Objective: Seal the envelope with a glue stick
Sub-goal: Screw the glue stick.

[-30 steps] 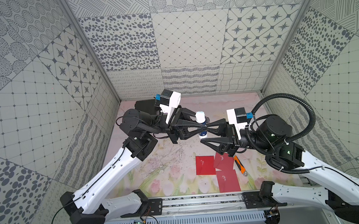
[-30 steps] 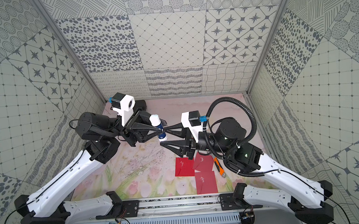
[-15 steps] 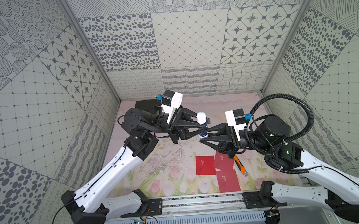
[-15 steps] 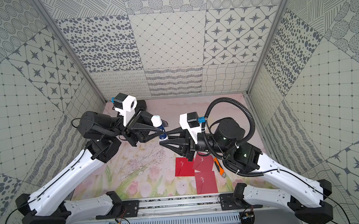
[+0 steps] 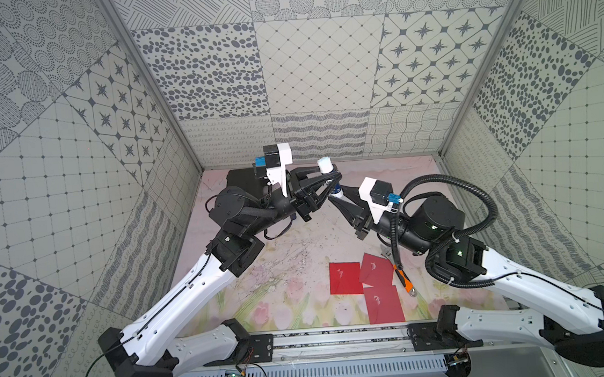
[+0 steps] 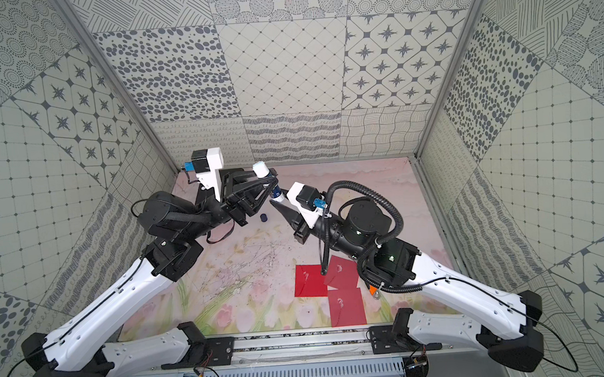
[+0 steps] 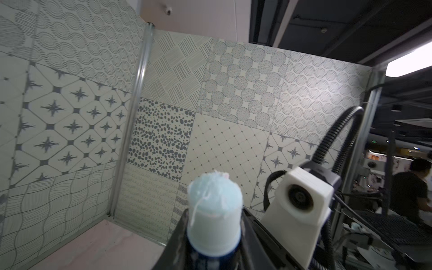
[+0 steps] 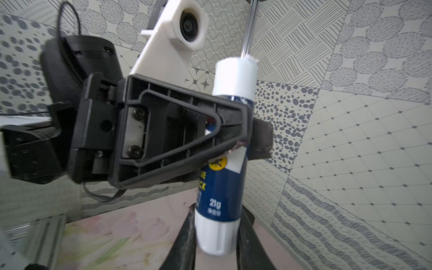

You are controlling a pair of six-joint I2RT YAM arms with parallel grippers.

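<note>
Near the table's (image 5: 297, 240) 12 o'clock, the glue stick (image 8: 222, 187) stands upright: the left gripper (image 5: 333, 180) clamps its middle to steady it, the right gripper (image 8: 216, 236) pinches its white base, likely for twisting. The envelopes (image 5: 343, 283) lie at 5 o'clock.

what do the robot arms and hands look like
The left arm and right arm both have white shell links with black joints and thin black cables running along them. The left hand and right hand have black, ribbed, triangular fingers. Each wrist carries a white camera housing with a blue plug. A thick black corrugated hose loops over the right arm alone.
</note>
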